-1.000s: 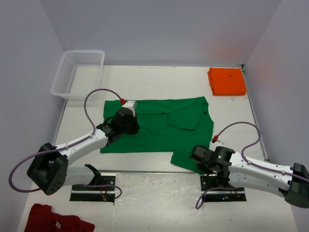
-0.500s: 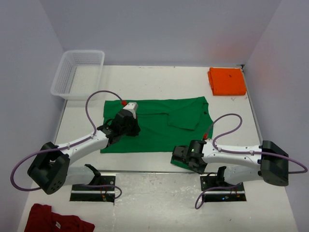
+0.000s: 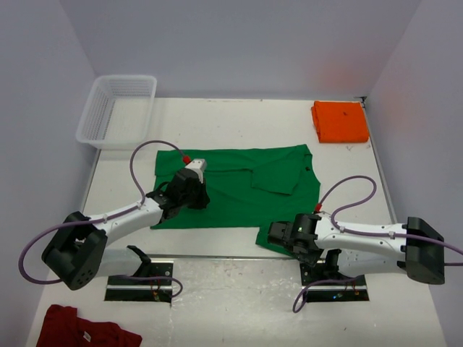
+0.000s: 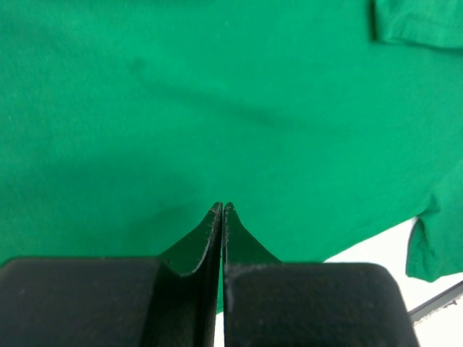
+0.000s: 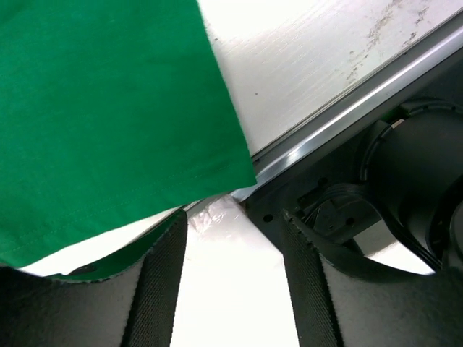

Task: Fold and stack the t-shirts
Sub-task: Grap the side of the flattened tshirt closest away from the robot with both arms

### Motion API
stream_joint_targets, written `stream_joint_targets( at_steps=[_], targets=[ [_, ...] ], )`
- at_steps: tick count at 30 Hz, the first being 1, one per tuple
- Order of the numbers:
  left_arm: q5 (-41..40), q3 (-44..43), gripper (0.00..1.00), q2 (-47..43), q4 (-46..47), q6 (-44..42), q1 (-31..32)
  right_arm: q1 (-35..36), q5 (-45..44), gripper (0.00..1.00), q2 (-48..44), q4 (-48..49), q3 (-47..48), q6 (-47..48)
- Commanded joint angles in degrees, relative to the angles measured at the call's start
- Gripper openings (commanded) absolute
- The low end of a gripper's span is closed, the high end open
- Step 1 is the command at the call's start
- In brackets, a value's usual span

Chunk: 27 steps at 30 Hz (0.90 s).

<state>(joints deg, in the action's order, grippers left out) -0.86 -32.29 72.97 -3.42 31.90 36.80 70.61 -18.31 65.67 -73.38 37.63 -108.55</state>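
One green t-shirt (image 3: 239, 202) spread; one orange t-shirt (image 3: 340, 121) folded; left fingers (image 4: 197, 253) together; right fingers (image 5: 160, 289) apart

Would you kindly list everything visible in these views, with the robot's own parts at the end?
green t-shirt: one, bright green, spread flat mid-table, partly folded.
orange t-shirt: one, bright orange, folded, far right corner of the table.
basket: one, white plastic mesh, far left corner.
dark red garment: one, white tag, near left, in front of the arm bases.
table: one, white.
left pincer: one, black, shut, over the green t-shirt's left part.
right pincer: one, black, open, at the green t-shirt's near right corner by the table's near edge.
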Motion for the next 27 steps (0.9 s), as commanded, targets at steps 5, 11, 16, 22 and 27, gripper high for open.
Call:
stream_joint_targets(
  at_steps=[5,11,16,22,27],
  targets=[
    [0.60,0.83,0.00,-1.78,4.39,-0.79,0.12,-0.38,-0.24,0.55,0.86,2.36,-2.91,-3.69],
    [1.92,0.92,0.00,-2.66,3.95,-0.79,0.21,-1.35,-1.20,0.54,1.39,5.79,-4.49,-3.42],
    [1.92,1.27,0.00,-3.89,3.77,-0.70,0.21,-2.76,-2.26,0.54,2.62,6.24,-3.70,-2.81],
    [2.36,1.44,0.00,-4.24,3.77,-0.44,0.21,-4.69,-2.17,0.52,2.71,6.94,-3.61,-1.75],
    [2.18,1.71,0.00,-5.64,3.60,-0.35,0.20,-4.78,-0.95,0.48,2.53,8.60,-3.35,-1.05]
  ],
)
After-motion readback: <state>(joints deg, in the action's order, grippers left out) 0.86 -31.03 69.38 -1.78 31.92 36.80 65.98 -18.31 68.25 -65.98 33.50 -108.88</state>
